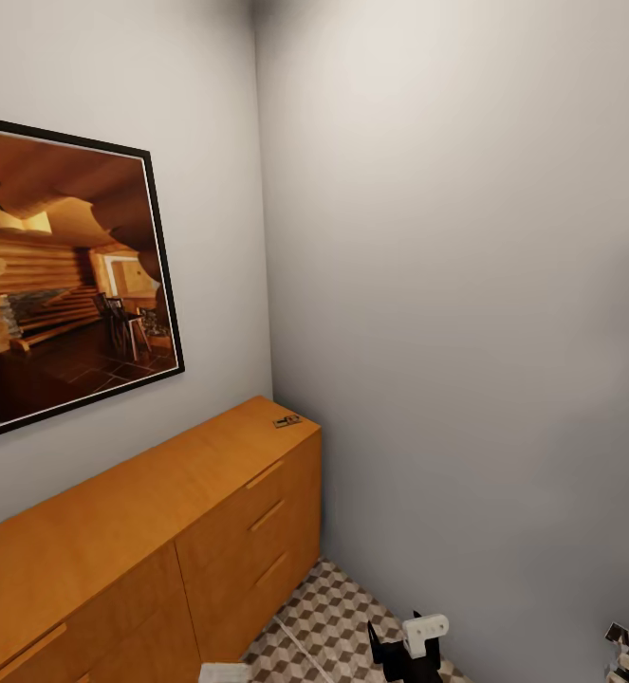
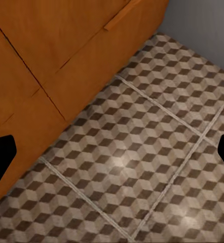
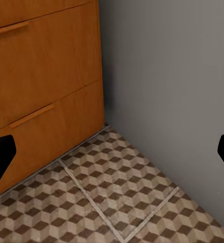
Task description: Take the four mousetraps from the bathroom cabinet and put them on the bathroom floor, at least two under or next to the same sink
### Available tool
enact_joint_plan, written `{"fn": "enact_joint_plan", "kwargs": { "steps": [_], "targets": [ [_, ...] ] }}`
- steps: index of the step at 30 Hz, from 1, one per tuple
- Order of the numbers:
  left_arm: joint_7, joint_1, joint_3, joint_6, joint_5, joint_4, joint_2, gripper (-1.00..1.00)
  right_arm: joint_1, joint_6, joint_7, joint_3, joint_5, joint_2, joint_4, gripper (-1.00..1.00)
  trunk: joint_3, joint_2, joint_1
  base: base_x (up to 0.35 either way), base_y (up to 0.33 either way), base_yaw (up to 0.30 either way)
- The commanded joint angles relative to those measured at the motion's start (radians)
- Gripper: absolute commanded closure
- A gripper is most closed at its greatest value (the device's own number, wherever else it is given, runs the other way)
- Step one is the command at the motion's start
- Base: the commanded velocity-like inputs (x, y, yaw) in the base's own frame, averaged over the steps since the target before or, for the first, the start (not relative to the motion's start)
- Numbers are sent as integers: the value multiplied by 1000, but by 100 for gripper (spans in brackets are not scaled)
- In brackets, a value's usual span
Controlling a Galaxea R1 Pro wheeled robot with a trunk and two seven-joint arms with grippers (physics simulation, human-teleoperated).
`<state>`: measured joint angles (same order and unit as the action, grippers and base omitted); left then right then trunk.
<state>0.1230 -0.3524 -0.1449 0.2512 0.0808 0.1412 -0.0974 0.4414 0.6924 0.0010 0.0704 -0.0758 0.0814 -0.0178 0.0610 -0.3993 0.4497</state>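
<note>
Hanging spread wide above the bathroom floor (image 2: 142, 162), left gripper (image 2: 112, 157) empty, black fingertips (image 2: 1, 152) at the frame edges, beside the cabinet (image 2: 51, 55) drawer fronts. Right gripper (image 3: 112, 157) likewise parted and empty, near the cabinet's end where it meets the grey wall (image 3: 168, 76). One mousetrap (image 1: 286, 420) flat on the cabinet top's far corner, below a framed picture (image 1: 63, 275).

I see soft, even light on the grey walls (image 1: 466, 285), dimming toward the ceiling corner; a pale sheen glares on the floor tiles (image 2: 123, 163) below my left wrist; edges look slightly soft, shadows faint
</note>
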Motion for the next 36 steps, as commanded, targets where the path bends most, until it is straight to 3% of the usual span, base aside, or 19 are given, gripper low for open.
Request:
{"fn": "enact_joint_plan", "kwargs": {
  "steps": [1, 4, 8, 10, 11, 13, 14, 16, 19, 24, 30, 36],
  "targets": [
    [4, 0, -14, -73, 8, 74, -3, -100, 0, 3, -1, 6, 3, 0, 1, -100, -1, -1, 0, 0, 0, 0],
    [3, 0, -40, -227, 7, 225, -6, -100, 0, 3, -1, 6, 2, 0, 1, -100, -1, -1, 0, 0, 0, 0],
    [3, 0, -94, -493, 6, 474, -7, -100, 0, 3, -1, 6, 2, 0, 1, -100, -1, -1, 0, 0, 0, 0],
    [3, 0, -104, -589, 6, 568, -7, -100, 0, 3, -1, 6, 2, 0, 1, -100, -1, -1, 0, 0, 0, 0],
    [3, 0, -110, -684, 5, 663, -6, -100, 0, 3, -2, 6, 2, 0, 1, -100, -1, -1, 0, 0, 0, 0],
    [3, 0, -115, -774, 5, 757, -5, -100, 0, 3, -2, 6, 2, 0, 1, -100, -1, -1, 0, 0, 0, 0],
    [2, 0, -117, -858, 5, 847, -5, -100, 0, 3, -2, 6, 2, 0, 1, -100, -1, -1, 0, 0, 0, 0],
    [2, 0, -119, -932, 6, 930, -5, -100, 0, 3, -2, 6, 2, 0, 1, -100, -1, -1, 0, 0, 0, 0],
    [1, -1, -122, -1122, 6, 1132, -6, -100, 0, 3, -2, 6, 2, 0, 1, -100, -1, -1, 0, 0, 0, 0],
    [1, -3, -123, -1227, 7, 1260, -6, -100, 0, 3, -3, 6, 2, 0, 1, -100, -1, -1, 0, 0, 0, 0],
    [1, -8, -124, -1251, 5, 1322, 3, -100, 0, 3, -3, 6, 2, 0, 1, -100, -1, -1, 0, 0, 0, 0],
    [1, -9, -124, -1256, -4, 1392, 68, -100, 0, 3, -4, 6, 2, 0, 1, -100, -1, -1, 0, 0, 0, 0]
  ]
}}
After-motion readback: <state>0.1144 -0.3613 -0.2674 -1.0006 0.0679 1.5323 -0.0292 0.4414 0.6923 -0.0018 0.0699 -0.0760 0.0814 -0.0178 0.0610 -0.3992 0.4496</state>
